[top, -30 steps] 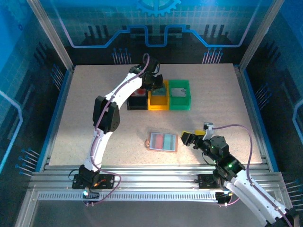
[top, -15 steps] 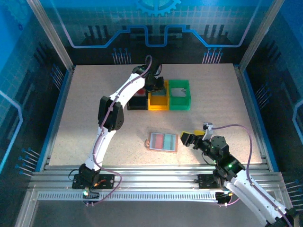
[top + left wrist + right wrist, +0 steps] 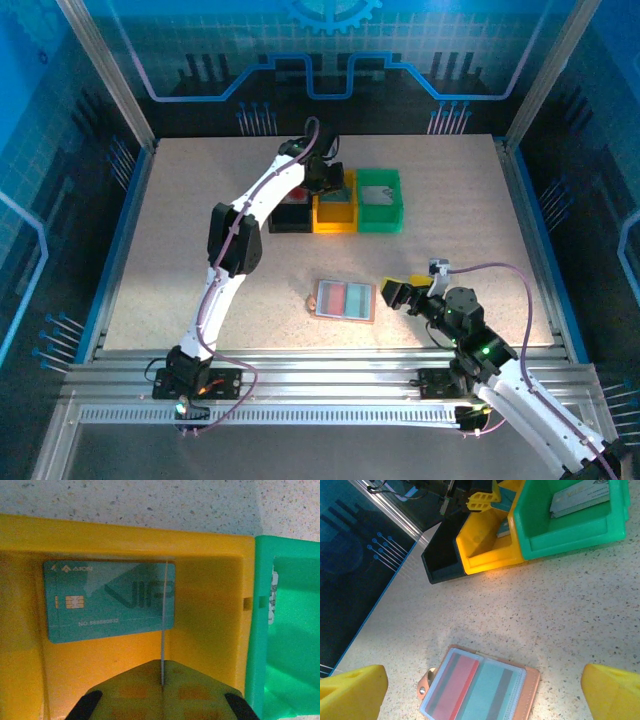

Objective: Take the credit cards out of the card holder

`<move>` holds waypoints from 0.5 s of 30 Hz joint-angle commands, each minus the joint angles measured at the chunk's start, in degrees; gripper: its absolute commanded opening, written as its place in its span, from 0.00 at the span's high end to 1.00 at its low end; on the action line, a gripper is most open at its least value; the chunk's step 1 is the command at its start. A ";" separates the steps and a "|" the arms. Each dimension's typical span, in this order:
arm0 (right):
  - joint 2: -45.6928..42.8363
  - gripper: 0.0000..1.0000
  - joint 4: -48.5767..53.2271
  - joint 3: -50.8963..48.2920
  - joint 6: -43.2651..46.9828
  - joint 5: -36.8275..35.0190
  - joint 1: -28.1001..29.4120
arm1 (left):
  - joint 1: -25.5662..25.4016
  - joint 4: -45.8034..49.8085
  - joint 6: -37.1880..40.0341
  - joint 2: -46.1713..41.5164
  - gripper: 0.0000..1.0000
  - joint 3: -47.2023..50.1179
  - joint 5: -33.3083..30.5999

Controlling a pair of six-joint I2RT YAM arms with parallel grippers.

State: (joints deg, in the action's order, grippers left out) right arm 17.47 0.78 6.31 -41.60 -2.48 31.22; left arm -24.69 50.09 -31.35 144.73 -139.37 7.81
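The card holder (image 3: 532, 681) lies open on the table, also seen from above (image 3: 345, 299). A red credit card (image 3: 451, 684) and a teal one (image 3: 496, 694) sit in its clear sleeves. My right gripper (image 3: 482, 691) hovers open above it, its yellow fingers (image 3: 355, 690) wide apart; from above the right gripper (image 3: 408, 293) is just right of the holder. My left gripper (image 3: 162, 669) is shut on a thin card (image 3: 163, 620) seen edge-on, upright inside the yellow bin (image 3: 210, 610). Another teal card (image 3: 107, 602) lies flat on that bin's floor.
Three bins stand in a row at the back: black (image 3: 291, 210), yellow (image 3: 334, 214), green (image 3: 380, 205). The green bin (image 3: 570, 525) holds grey cards (image 3: 580, 497). The left arm (image 3: 235, 235) stretches across the table's left middle.
The left arm's elbow shifted slightly right and its wrist settled a little toward the yellow bin. The right arm and the card holder have not moved.
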 commanded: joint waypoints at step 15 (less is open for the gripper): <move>2.12 0.00 -3.64 -0.82 0.24 -0.22 1.31 | 1.04 1.19 -0.29 3.27 0.81 -3.45 2.65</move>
State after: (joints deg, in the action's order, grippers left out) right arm 19.62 -1.17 5.85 -41.58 -2.48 31.94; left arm -24.25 50.30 -31.53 147.13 -140.99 9.17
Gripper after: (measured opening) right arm 0.998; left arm 0.190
